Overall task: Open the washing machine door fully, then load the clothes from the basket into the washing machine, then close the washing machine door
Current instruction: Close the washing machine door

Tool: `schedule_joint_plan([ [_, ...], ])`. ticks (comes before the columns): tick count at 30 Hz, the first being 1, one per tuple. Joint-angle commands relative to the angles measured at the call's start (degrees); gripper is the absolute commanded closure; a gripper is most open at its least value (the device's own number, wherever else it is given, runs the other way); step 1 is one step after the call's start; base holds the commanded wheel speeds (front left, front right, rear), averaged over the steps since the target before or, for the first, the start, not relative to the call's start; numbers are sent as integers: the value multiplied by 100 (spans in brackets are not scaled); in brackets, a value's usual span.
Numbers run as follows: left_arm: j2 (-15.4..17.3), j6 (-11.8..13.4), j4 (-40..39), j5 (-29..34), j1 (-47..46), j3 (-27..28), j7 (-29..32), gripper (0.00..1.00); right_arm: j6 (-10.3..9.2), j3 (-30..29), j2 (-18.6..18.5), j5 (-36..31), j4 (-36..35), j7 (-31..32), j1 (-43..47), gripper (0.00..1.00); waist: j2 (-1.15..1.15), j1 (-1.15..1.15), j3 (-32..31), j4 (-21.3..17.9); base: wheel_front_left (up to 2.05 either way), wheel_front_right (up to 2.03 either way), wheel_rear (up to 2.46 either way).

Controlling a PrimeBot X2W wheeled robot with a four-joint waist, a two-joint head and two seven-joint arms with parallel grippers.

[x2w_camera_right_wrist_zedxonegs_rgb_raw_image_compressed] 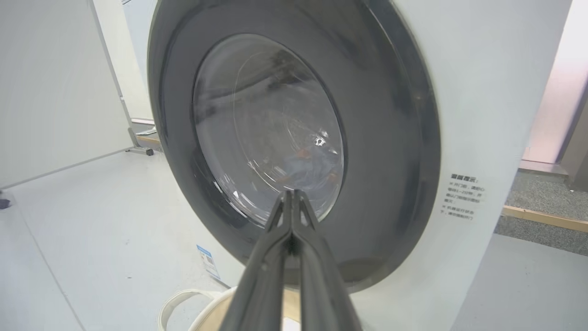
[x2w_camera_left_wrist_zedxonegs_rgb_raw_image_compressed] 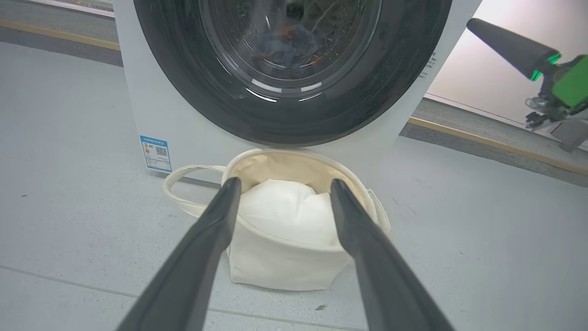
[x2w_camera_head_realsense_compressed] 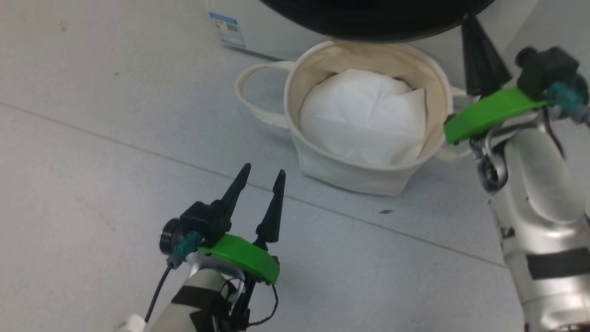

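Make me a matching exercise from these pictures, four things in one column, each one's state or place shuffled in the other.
1. washing machine door
2. basket
3. left end effector
4. right end effector

A. pinched shut, holding nothing
B. on the floor, white sheet inside
C. spread open
D. closed, clothes behind its glass

Pairs: 1-D, 2-B, 3-C, 4-A

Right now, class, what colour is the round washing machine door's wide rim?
Glossy black door rim, best in the left wrist view.
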Motion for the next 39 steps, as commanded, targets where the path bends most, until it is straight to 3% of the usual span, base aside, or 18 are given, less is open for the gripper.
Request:
schedule_joint_plan([
  [1,88,-22,-138,48,-7,202,-35,0,22,120,122,34,-259,-28,57,100,0,0,-347,-290,0,0,0],
  [8,88,-176,81,221,301,396,-35,0,22,285,197,730,-1347,-28,1626,100,0,0,-1092,-737,0,0,0],
  [14,88,-267,137,292,557,522,-35,0,22,-84,294,918,-2246,-28,2869,100,0,0,-1514,-1101,0,0,0],
  [25,88,-312,118,125,817,615,-35,0,22,-551,420,885,-2998,-28,3931,100,0,0,-1817,-1567,0,0,0],
  [26,88,-295,86,136,811,615,-35,0,22,-618,425,861,-3064,-28,3975,16,0,0,-1821,-1576,0,0,0],
  [27,88,-272,53,175,804,613,-35,0,22,-657,429,797,-3099,-28,4038,0,0,0,-1825,-1574,0,0,0],
  [33,88,-68,-271,178,891,788,-35,0,22,-646,440,513,-3163,-28,4336,0,0,0,-1859,-1578,0,0,0],
  [39,88,-203,-562,383,1009,806,-35,0,22,-568,444,505,-2891,-28,4405,0,0,0,-1880,-1553,0,0,0],
])
